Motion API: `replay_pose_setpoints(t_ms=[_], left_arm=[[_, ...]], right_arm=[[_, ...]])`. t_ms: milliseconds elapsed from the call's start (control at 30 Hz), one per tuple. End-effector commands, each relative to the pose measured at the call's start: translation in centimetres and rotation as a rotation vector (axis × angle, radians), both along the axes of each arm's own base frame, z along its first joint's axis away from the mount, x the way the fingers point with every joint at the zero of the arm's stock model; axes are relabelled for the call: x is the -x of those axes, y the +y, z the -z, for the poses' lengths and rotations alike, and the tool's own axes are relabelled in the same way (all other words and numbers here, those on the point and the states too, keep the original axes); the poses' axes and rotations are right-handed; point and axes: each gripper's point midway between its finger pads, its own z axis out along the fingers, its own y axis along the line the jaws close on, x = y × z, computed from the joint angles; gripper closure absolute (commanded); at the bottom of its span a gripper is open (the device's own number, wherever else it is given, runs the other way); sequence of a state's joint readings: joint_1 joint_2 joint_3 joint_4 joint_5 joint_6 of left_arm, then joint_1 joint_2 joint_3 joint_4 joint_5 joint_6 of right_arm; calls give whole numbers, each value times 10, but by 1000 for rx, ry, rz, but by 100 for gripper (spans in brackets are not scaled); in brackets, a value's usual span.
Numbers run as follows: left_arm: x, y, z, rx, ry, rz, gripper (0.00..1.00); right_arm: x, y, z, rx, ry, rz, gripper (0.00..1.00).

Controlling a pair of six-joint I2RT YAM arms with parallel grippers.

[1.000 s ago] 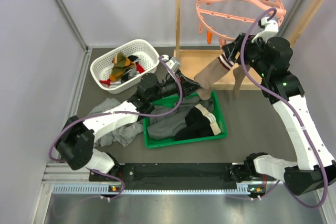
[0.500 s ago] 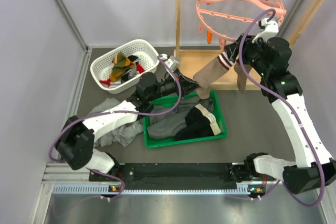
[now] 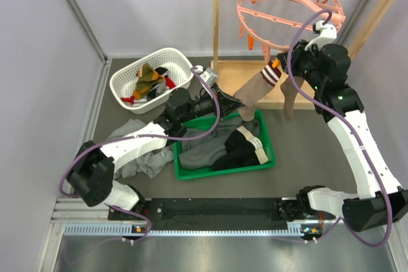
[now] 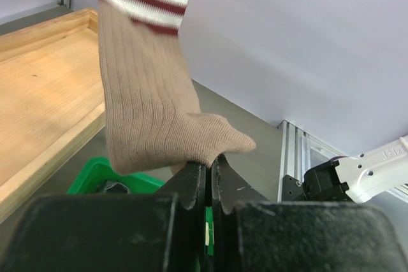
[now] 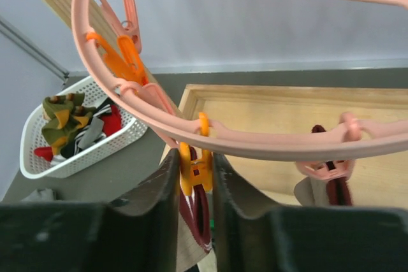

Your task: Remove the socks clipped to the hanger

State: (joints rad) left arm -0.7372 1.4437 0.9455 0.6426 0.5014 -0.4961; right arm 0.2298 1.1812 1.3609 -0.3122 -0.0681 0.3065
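Hanging from the wooden rack (image 3: 217, 23) in the top view, the pink hanger (image 3: 290, 7) has one tan sock (image 3: 255, 93) pulled out on a slant from its rim down to the left gripper (image 3: 237, 103), above the green tray (image 3: 268, 157). The right gripper (image 3: 279, 66) sits at the sock's striped cuff, under the rim. A second sock (image 3: 290, 97) hangs just beside it. More socks (image 3: 148, 81) lie in the white basket (image 3: 182, 62) on the counter (image 3: 306, 157).

On the left wrist view, the left gripper (image 4: 209, 173) has its jaws shut on the foot of the tan sock (image 4: 153, 113), whose maroon and white cuff is at the top edge.

On the right wrist view, the right gripper (image 5: 195, 157) has its jaws narrowed onto an orange clip (image 5: 193, 173) on the hanger (image 5: 268, 148), touching both its sides. The maroon cuff (image 5: 194, 211) hangs from that clip.
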Motion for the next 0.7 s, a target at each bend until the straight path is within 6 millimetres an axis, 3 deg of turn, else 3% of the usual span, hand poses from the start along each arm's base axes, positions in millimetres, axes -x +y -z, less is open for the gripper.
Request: replay_pose_setpoints(t_ms=[0,167,233,333,400,433,567,633,667], left_arm=[[8,9,-30,68,-77,2,100],[1,17,-23,47,-73,-54,100],[-11,23,-21,28,-63,-116,100],[-43,48,-14,-42,-38,-276,100],[-72,81,-9,-94,-19,-402,100],[-87,96,-16,-101,-18,-479,100],[-153,182,-13,-192,23,-783,100],[-173,212,-19,-212,45,-872,100],[-190,237,-10,-229,76,-935,100]], right_arm=[[-4,-9,-21,-25,-64,49,89],[-3,-9,-25,-66,-55,61,96],[-2,-8,-26,-77,-52,54,96],[0,-6,-29,-95,-47,50,96],[1,-5,-30,-105,-45,45,96],[3,-4,-33,-114,-47,36,95],[9,-1,-38,-125,-54,19,93],[10,-2,-40,-126,-57,19,92],[12,-1,-40,-126,-57,15,92]])
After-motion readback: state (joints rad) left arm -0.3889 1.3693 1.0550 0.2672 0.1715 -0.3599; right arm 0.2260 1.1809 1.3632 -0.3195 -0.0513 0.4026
